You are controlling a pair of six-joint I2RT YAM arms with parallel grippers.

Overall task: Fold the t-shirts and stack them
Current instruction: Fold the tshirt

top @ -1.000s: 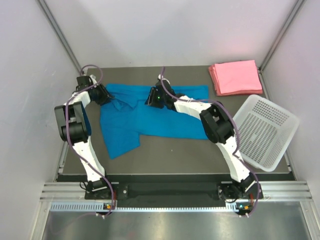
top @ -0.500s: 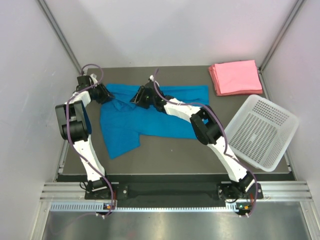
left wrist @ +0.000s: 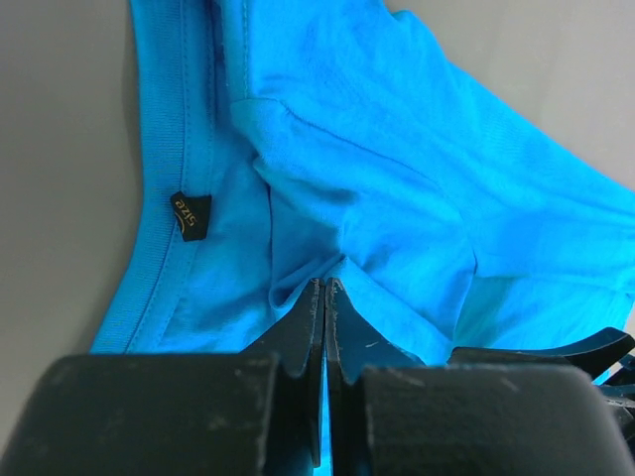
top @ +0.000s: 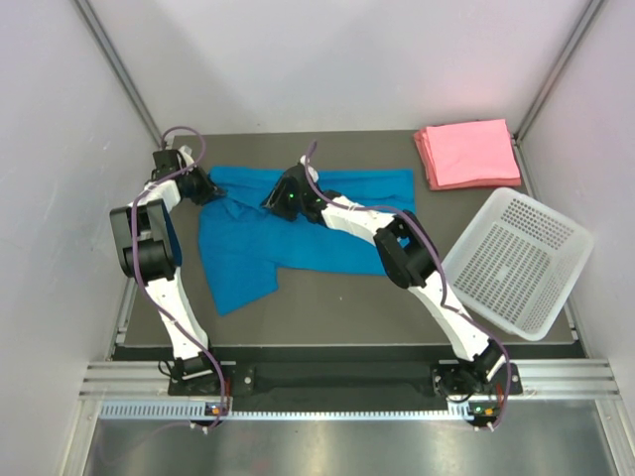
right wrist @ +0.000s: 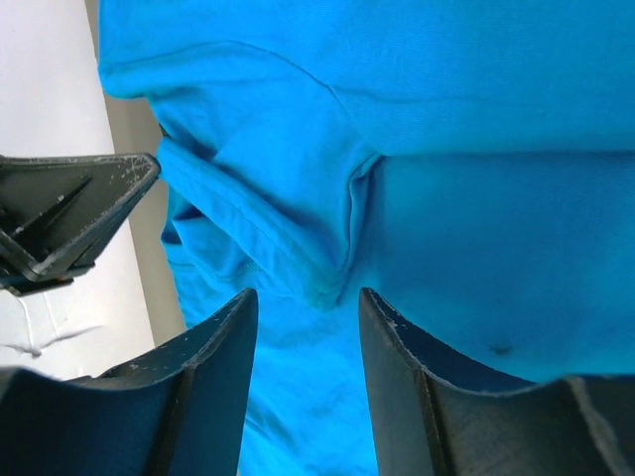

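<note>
— Left arm?
— Bent out to the far left, my left end effector (left wrist: 325,290) pressed tight, fingers flush.
— Right?
— Stretched across leftward, my right end effector (right wrist: 303,302) low, jaws apart.

A blue t-shirt (top: 248,258) lies rumpled on the dark surface (top: 337,297). Pink folded shirts (top: 466,154) sit at the far right corner, near a white basket (top: 516,263).

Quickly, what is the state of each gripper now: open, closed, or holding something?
Left gripper: closed, empty, just over the blue t-shirt.
Right gripper: open over the same shirt, holding nothing.
</note>
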